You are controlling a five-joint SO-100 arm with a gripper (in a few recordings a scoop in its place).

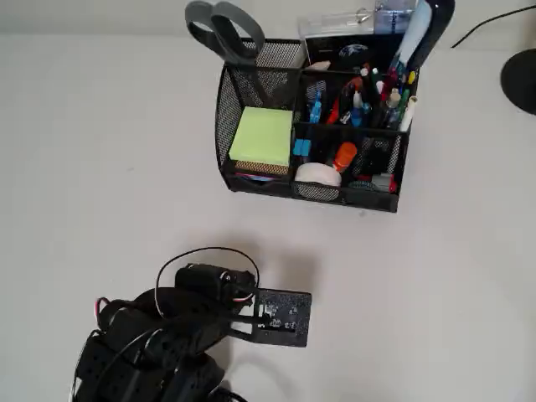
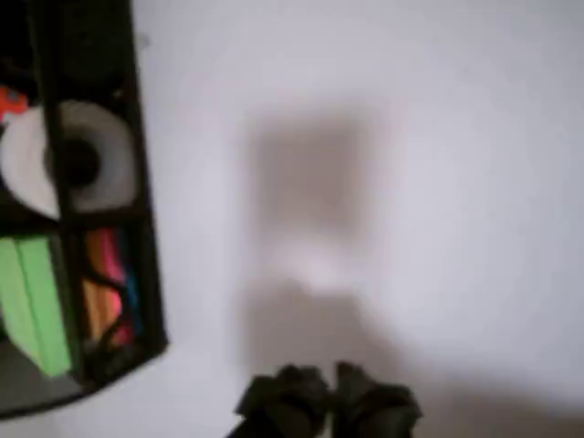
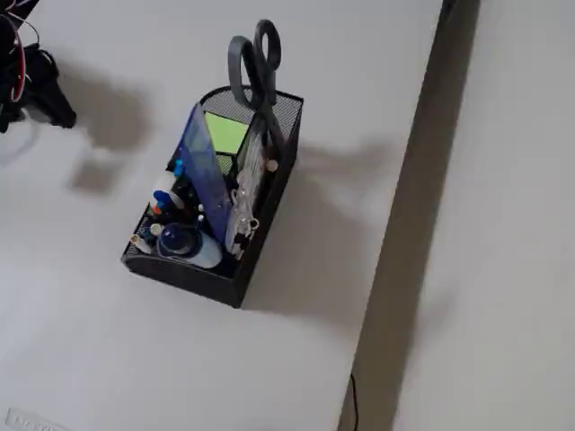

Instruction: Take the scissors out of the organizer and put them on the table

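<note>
The scissors (image 1: 222, 29) stand blades-down in the back left compartment of the black mesh organizer (image 1: 239, 182), their dark grey loop handles sticking up above the rim. The fixed view shows the handles of the scissors (image 3: 256, 56) rising from the far end of the organizer (image 3: 225, 277). My arm (image 1: 184, 322) hovers over the table (image 1: 100, 167), well in front of the organizer and apart from it. In the blurred wrist view my gripper (image 2: 328, 403) looks shut and empty above bare table (image 2: 411, 182), with the organizer (image 2: 141, 228) at the left. My gripper (image 3: 56, 109) sits at the top left.
The organizer holds a yellow-green sticky-note pad (image 1: 261, 136), a white tape roll (image 1: 318, 173) and several pens (image 1: 368, 92). A black round object (image 1: 521, 79) and a cable (image 1: 486, 25) lie at the back right. The table edge (image 3: 400, 215) runs past the organizer.
</note>
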